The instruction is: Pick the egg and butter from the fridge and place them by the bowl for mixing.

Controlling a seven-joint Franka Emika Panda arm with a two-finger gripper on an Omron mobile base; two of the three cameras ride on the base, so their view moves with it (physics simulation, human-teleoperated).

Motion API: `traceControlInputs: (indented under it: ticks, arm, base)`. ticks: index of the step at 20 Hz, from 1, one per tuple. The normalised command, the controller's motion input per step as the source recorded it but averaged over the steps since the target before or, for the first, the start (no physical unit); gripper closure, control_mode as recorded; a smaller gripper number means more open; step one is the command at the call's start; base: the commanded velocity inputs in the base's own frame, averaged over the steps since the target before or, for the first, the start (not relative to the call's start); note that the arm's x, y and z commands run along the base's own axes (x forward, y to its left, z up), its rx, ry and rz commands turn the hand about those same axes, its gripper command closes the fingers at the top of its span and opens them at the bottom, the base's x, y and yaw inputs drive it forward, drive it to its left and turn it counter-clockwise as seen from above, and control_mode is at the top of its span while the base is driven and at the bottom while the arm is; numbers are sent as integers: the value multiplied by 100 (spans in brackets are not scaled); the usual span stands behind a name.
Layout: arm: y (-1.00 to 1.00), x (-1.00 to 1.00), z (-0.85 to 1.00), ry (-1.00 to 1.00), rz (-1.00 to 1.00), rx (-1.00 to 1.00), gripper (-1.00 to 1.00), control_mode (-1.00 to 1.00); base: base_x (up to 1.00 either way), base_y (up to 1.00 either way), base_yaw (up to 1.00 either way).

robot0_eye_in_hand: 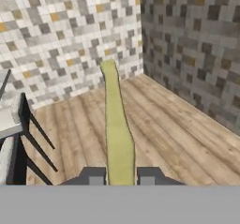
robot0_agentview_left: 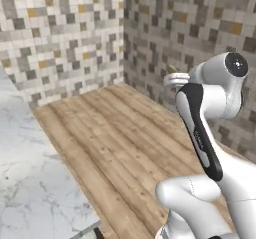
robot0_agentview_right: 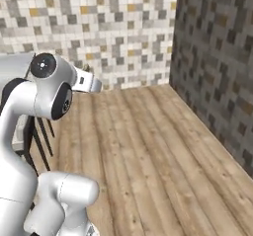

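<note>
Here the jaws are closed on the butter (robot0_eye_in_hand: 117, 134), a thin yellow-green stick pinched at its near end between the two dark fingertips (robot0_eye_in_hand: 94, 175) of the gripper (robot0_eye_in_hand: 120, 177). The stick juts well out past the tips, so most of its length hangs unsupported in front of the hand. In the left base view a small tip of it (robot0_agentview_left: 171, 68) peeks out past the white wrist.

Around the hand there is a wooden floor (robot0_agentview_right: 148, 146) and the corner of two mosaic-tiled walls (robot0_agentview_left: 70, 38). A marble counter (robot0_agentview_left: 30, 173) sits off to the left, and a dark-legged frame (robot0_eye_in_hand: 18, 138) stands nearer on that side. The bowl, the egg and the fridge are nowhere among these surroundings, so the carry looks unfinished.

The main risk, as I judge it, is the end grip. A quick swing or a hard stop could let the long stick pivot between the pads or slip free. The protruding end could also clip the wall, the frame or a counter edge during a turn.
</note>
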Motion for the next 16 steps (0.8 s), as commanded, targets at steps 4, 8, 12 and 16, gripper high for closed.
traceControlInputs:
  ticks: [4,8,12,16]
  arm:
    - [0,0,0,0,0,0,100,100]
    - [0,0,0,0,0,0,100,100]
    - [0,0,0,0,0,0,100,100]
    - [0,0,0,0,0,0,100,100]
  base:
    - [65,-26,33]
    - [57,-24,43]
    - [29,-17,71]
    - [36,-24,57]
